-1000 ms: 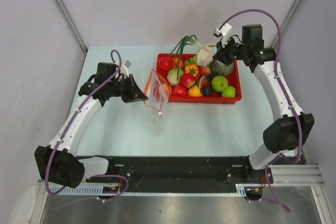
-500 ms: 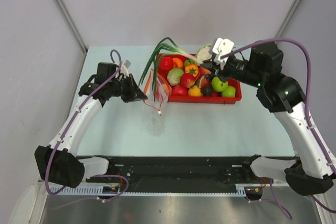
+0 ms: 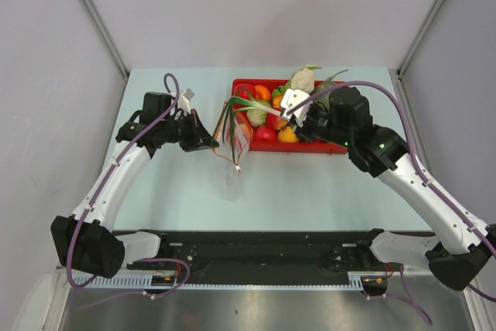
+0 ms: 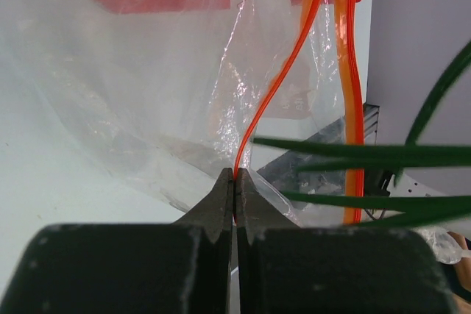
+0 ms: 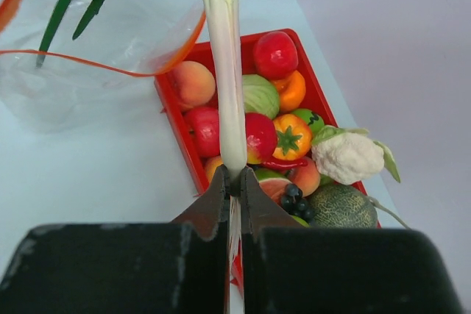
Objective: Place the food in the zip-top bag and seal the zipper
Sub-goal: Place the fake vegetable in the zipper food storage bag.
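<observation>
The right jaws are clamped narrow on the white stalk of the spring onion (image 5: 224, 71). Its long axis runs straight out ahead of them, green leaves leading toward the mouth of the zip-top bag (image 5: 88, 86). The left jaws pinch the zipper (image 4: 352, 93), holding that mouth up (one lip only). The leaf tips hang at the bag's mouth, but I cannot tell whether they are inside.
</observation>
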### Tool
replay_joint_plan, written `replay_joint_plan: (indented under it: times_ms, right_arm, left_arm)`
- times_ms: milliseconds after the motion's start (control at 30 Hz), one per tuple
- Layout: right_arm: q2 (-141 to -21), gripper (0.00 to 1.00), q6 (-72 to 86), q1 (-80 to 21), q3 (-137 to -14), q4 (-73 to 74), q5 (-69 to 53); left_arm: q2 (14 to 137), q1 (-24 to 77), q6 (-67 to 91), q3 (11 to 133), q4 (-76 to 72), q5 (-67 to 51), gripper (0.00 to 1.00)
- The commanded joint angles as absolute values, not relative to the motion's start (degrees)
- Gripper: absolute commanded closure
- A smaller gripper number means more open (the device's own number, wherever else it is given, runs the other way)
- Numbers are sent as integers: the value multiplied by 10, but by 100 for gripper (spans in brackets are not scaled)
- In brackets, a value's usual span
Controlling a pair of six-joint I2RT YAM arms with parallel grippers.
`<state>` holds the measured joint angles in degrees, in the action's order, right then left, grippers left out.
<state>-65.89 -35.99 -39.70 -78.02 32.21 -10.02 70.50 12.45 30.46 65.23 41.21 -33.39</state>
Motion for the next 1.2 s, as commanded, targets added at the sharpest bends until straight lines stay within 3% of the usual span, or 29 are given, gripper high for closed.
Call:
replay_joint_plan:
  times_ms: [0, 633, 900, 1167]
  right_arm:
    - [-644, 100, -388, -401, -753, 243, -62]
    - [-580, 100, -526, -430, -671, 237, -38]
    - [-610, 100, -564, -497, -721, 398, -50]
    - [-685, 100, -507, -518, -814, 533, -37]
  left_arm:
    - [689, 121, 299, 651, 403, -350, 100]
    - [692, 119, 299, 660, 403, -364, 100]
    - [672, 121, 293, 664, 401, -330, 100]
    - [642, 149, 259, 668, 395, -251, 100]
